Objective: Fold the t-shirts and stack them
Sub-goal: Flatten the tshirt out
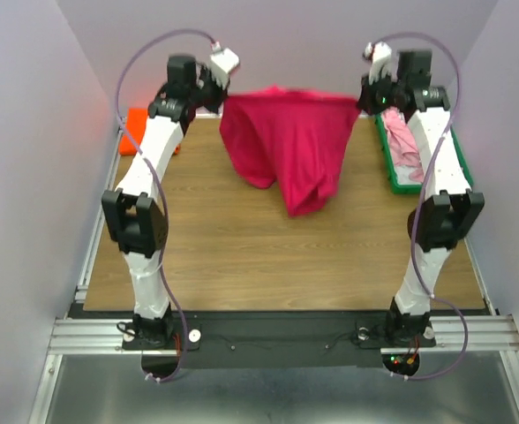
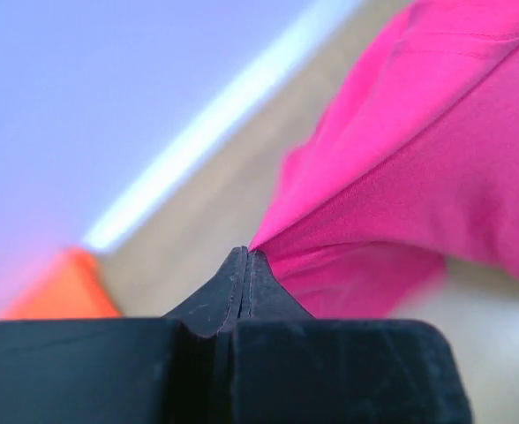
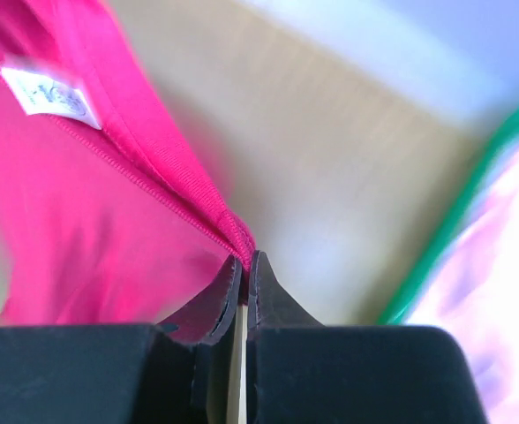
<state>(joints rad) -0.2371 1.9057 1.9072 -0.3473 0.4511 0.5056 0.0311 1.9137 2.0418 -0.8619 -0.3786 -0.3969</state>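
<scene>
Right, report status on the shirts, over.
Left tool, right tool both shut on crimson t-shirt. It hangs spread between them over the table. Orange t-shirt far left, pink t-shirt in green tray, both clear of it.

The crimson-magenta t-shirt (image 1: 288, 146) hangs in the air over the far half of the table (image 1: 242, 247) — top edge stretched taut, body sagging to a low point right of centre (a white label (image 3: 52, 95) shows by the collar seam). The bright orange t-shirt (image 1: 137, 121) lies folded at the far left edge; the pale pink t-shirt (image 1: 407, 146) lies bunched in the green tray (image 1: 386, 155).
</scene>
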